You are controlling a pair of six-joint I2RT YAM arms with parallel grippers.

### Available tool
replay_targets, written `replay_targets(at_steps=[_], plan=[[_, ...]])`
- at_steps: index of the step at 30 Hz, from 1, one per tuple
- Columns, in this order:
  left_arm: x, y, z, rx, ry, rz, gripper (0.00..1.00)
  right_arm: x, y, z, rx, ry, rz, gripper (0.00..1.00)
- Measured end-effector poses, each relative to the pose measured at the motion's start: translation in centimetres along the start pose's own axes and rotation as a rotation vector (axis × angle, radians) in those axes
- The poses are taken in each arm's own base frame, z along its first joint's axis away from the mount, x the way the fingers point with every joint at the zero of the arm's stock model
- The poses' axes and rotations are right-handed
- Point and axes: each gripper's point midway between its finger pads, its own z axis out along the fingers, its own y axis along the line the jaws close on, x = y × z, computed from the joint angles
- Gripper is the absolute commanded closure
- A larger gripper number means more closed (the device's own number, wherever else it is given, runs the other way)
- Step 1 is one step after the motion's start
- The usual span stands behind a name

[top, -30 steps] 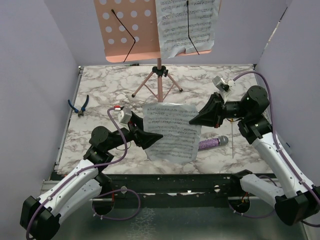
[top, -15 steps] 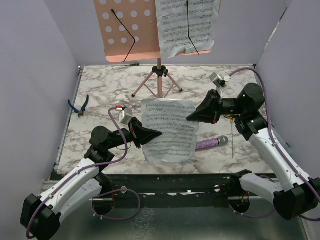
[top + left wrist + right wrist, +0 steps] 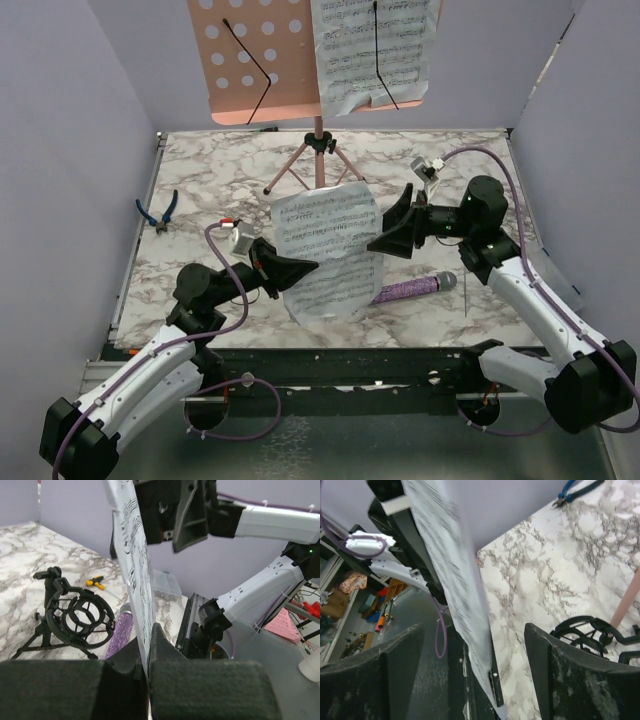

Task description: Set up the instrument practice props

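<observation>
Sheet-music page (image 3: 325, 245) now solely in left gripper (image 3: 312, 267), right gripper (image 3: 385, 226) wide.

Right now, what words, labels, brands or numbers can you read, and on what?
Nothing can be quoted; no text is readable in any view.
On the held sheet-music page: staves and notes only, any wording too small and blurred.
On the other page, on the pink music stand: likewise unreadable.
Purple microphone, shock-mount: no label visible.
</observation>
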Motion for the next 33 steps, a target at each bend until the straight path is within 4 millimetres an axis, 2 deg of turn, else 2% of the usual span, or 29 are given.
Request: replay_targets(at_steps=[5, 9, 13, 15, 22, 26, 28, 30, 33], plan=[[-1.2, -0.6, 0.0, 0.014, -0.048, 0.013, 1.00, 2.4, -1.5, 0.3, -0.007, -0.003, 0.102, 0.11], [-1.6, -0.7, 0.1, 0.019, -0.064, 0.009, 1.00, 3.1, -1.9, 0.8, -0.032, -0.012, 0.163, 0.14], [-1.5, -0.5, 0.3, 0.019, -0.063, -0.002, 1.00, 2.9, -0.8, 1.7, -0.085, -0.013, 0.156, 0.23], [-1.4, -0.4, 0.4, 0.017, -0.061, -0.007, 1.00, 3.1, 0.2, 2.3, -0.119, -0.002, 0.146, 0.32], [-1.9, -0.5, 0.4, 0.018, -0.080, -0.008, 1.00, 2.7, 2.0, 3.5, -0.182, 0.005, 0.116, 0.36], [-2.0, -0.5, 0.4, 0.014, -0.086, -0.012, 1.00, 2.7, 2.4, 4.1, -0.202, 0.008, 0.117, 0.44], [-2.1, -0.5, 0.4, 0.014, -0.087, -0.014, 1.00, 2.8, 2.5, 4.3, -0.207, 0.009, 0.122, 0.52], [-2.1, -0.6, 0.4, 0.015, -0.089, -0.013, 1.00, 2.8, 2.6, 4.4, -0.212, 0.010, 0.127, 0.66], [-2.3, -0.7, 0.3, 0.017, -0.095, -0.012, 1.00, 2.6, 2.6, 4.4, -0.209, 0.004, 0.122, 0.82]])
